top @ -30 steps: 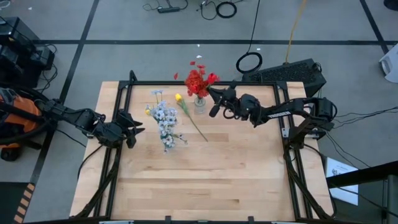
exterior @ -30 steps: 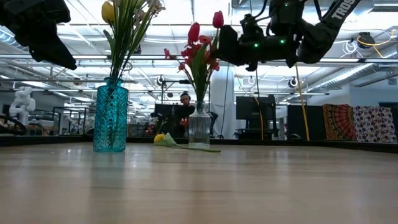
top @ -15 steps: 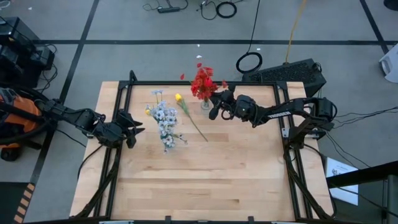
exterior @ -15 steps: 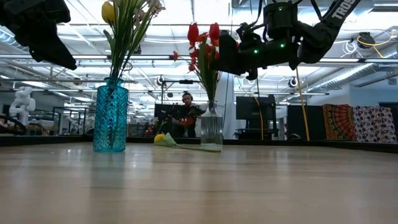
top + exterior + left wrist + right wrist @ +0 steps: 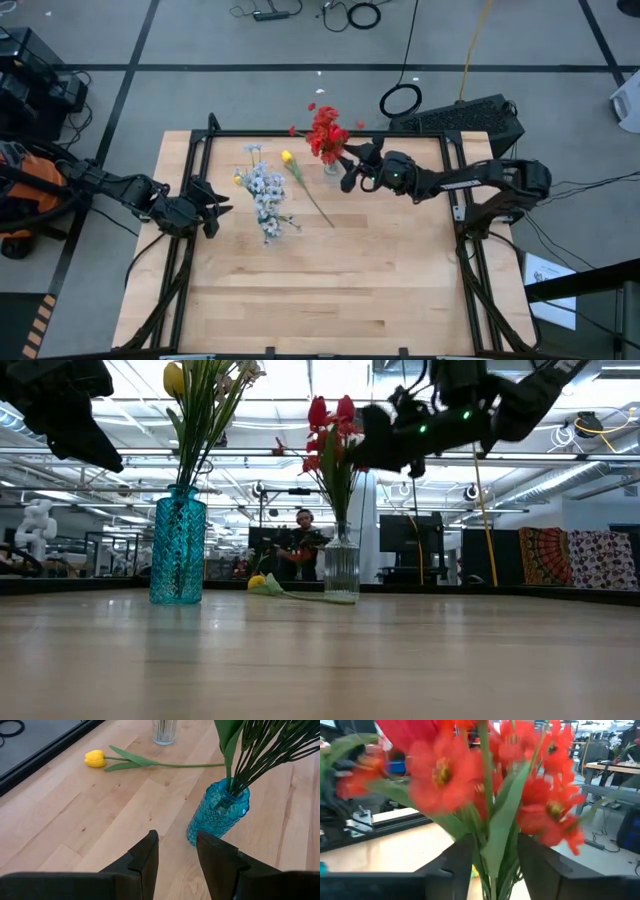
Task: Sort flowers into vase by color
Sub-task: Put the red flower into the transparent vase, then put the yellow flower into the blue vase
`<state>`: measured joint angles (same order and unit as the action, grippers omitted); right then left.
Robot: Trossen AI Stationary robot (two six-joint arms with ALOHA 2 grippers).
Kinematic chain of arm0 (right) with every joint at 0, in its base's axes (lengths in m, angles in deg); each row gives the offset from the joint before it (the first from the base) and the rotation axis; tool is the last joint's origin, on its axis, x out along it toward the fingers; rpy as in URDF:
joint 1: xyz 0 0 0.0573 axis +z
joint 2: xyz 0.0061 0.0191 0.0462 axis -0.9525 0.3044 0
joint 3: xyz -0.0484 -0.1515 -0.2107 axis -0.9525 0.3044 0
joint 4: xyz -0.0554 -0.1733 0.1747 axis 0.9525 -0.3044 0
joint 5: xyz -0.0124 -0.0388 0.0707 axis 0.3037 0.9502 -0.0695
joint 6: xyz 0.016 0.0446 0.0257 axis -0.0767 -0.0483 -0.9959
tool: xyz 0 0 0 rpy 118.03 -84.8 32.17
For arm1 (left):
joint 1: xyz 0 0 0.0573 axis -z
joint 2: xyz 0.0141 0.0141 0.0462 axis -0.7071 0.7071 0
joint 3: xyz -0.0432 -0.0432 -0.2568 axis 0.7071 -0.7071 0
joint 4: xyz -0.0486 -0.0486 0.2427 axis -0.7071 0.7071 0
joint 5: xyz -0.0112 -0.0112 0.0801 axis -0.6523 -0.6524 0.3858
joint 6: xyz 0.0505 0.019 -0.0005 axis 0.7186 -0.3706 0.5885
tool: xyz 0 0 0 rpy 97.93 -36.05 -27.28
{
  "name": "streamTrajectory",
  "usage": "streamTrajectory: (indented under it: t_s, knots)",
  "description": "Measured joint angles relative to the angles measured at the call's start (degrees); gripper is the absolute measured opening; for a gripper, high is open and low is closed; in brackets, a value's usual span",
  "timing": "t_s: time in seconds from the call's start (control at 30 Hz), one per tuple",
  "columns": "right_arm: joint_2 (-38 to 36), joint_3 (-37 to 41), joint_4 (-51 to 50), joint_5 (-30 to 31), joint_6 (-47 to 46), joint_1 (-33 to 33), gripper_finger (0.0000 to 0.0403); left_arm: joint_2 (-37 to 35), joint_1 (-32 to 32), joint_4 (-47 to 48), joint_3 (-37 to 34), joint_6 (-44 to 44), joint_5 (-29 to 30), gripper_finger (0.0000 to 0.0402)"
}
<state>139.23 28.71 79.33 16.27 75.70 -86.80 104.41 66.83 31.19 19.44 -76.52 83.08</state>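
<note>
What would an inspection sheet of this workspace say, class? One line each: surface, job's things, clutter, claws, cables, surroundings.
Surface: wooden table, black frame.
Job's things: red flowers in clear vase; pale sprays in blue vase; yellow tulip lying flat.
Clutter: nothing seen.
Claws: right claw at the red flowers, fingers apart; left claw beside the blue vase, holding nothing.
Cables: several on floor.
Surroundings: person behind table.

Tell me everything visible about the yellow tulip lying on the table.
The yellow tulip is one artificial stem: a closed yellow bud, long green leaves and a thin green stalk. It lies flat on the wooden table, in no vase, bud toward the far edge. It rests between the blue vase and the clear vase. No gripper touches it.
</note>
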Motion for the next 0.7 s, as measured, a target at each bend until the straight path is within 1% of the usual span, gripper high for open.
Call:
streamTrajectory:
  t_s: [0.17,0.33,0.5,0.57,0.7]
  knots:
    - [-7.93,0.0,-7.68,-0.03,0.02,1.5,0.0171,0.01,0.0,0.18,0.0,0.0,0.02,0.0139]
    - [-17.35,0.0,-16.58,-0.17,-0.85,3.56,0.0174,-0.01,0.0,0.18,0.0,0.0,0.1,0.0139]
    - [-25.24,0.0,-26.47,-0.5,-10.3,6.27,0.0163,0.0,0.0,0.16,0.0,0.0,0.34,0.0139]
    - [-26.92,0.0,-30.98,-1.62,-12.77,7.67,0.0158,0.0,0.0,0.15,0.0,0.0,0.34,0.0139]
    - [-26.51,0.0,-36.54,-3.48,-15.77,11.89,0.0148,-0.02,0.0,0.14,0.0,0.0,0.33,0.0139]
